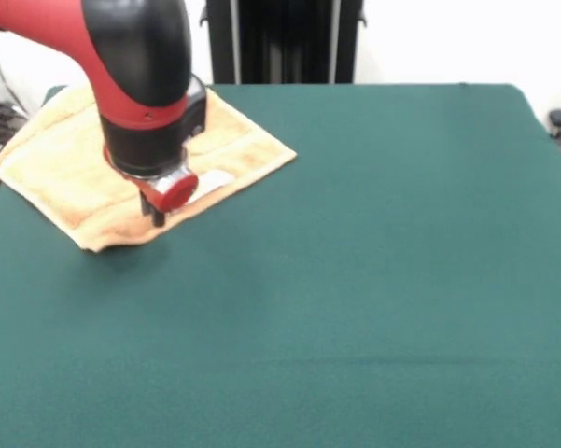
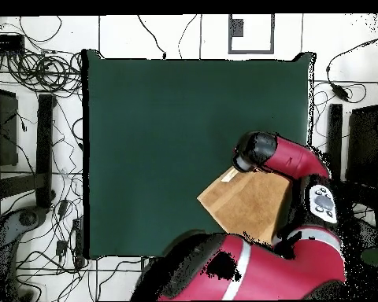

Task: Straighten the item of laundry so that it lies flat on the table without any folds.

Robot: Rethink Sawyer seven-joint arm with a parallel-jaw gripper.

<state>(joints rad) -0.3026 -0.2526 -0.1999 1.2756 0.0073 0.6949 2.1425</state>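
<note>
Towel first: the orange-tan terry towel (image 1: pixel 65 177) lies spread near one corner of the green table (image 1: pixel 373 280), turned like a diamond, with its white label (image 1: pixel 210 184) just beside the gripper (image 1: pixel 156 213). The red and black arm (image 1: pixel 135 65) comes down over the cloth, and the gripper's dark tips touch or nearly touch the towel close to its near edge; whether the fingers are spread or pinching the terry I cannot tell, since the wrist hides them. The edge just below the tips looks slightly rolled, perhaps a remaining fold. A drag from this spot could, I judge, bunch the cloth or slide the whole towel toward the table's edge rather than flatten it. The overhead view shows the towel (image 2: pixel 247 203) close to the table's corner, partly under the arm (image 2: pixel 279 157); the front view alone shows the border bands.
</note>
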